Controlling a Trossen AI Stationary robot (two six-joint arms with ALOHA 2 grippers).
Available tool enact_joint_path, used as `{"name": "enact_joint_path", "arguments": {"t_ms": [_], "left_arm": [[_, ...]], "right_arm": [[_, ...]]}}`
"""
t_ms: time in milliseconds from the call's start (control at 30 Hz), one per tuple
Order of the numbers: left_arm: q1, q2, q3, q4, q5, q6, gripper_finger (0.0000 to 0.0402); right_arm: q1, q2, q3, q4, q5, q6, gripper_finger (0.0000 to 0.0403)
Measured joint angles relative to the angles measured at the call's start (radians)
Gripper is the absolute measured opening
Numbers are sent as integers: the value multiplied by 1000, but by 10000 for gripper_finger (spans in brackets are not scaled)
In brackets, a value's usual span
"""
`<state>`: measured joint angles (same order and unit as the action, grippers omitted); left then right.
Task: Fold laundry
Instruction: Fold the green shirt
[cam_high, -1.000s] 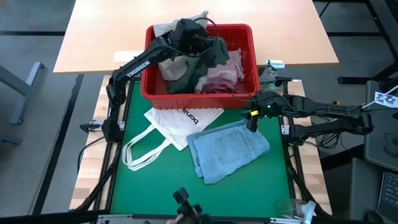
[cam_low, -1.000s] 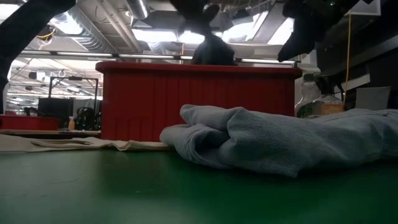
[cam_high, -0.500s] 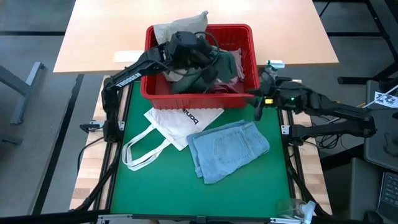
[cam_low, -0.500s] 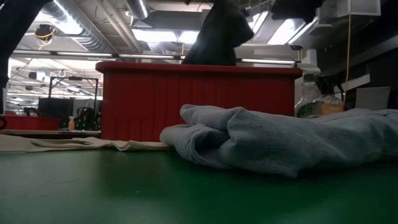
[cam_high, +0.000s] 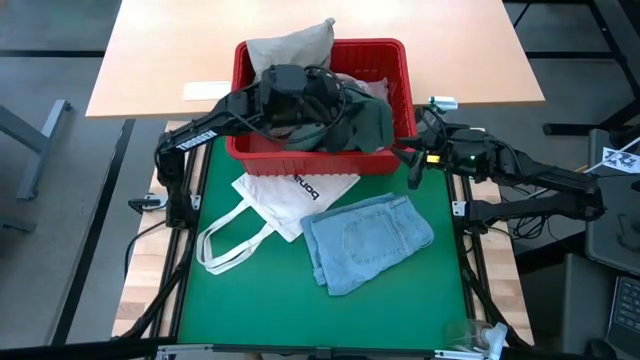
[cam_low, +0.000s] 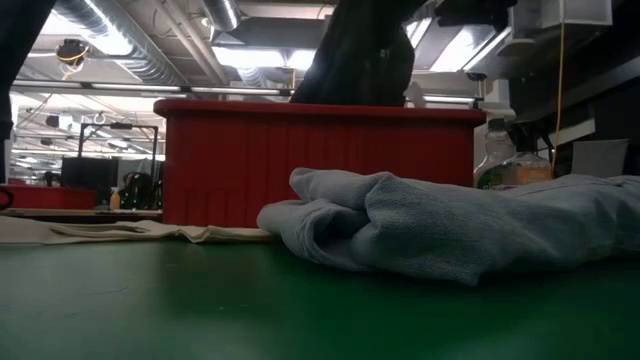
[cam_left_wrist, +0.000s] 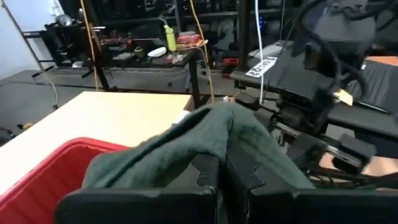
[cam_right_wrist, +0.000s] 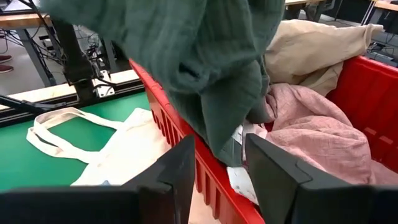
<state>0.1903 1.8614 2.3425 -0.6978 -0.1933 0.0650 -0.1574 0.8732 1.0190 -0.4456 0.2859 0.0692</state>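
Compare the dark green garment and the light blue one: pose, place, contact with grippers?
The dark green garment hangs lifted over the red basket, draping past its front rim; the light blue garment lies folded on the green mat. The left gripper is shut on the green one; nothing grips the blue one, and the right gripper stands open by the basket. Both are soft cloth.

On the white tote bag (cam_high: 290, 193), lying on the green mat just in front of the red basket (cam_high: 318, 160), you can see a short line of black lettering; from the high view it stands upside down and is too small to read with certainty. The left arm carries the brand name TROSSEN, and a white label with black print shows in the left wrist view.
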Motion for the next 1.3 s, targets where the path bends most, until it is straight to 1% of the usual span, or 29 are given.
{"name": "enact_joint_path", "arguments": {"t_ms": [200,500,700,1033,1100,1300], "left_arm": [[-46,-9,0,35,1,0,0],[-87,-17,0,43,0,0,0],[-96,-17,0,48,0,0,0],[-96,-17,0,35,1,0,0],[-96,-17,0,27,0,0,0],[-96,-17,0,19,1,0,0]], "right_arm": [[0,21,0,4,-10,0,143],[0,55,0,12,-64,0,143],[0,116,0,14,-69,0,143],[0,194,0,110,-73,-49,143],[0,194,0,102,-102,-50,143],[0,192,0,89,-237,-50,143]]}}
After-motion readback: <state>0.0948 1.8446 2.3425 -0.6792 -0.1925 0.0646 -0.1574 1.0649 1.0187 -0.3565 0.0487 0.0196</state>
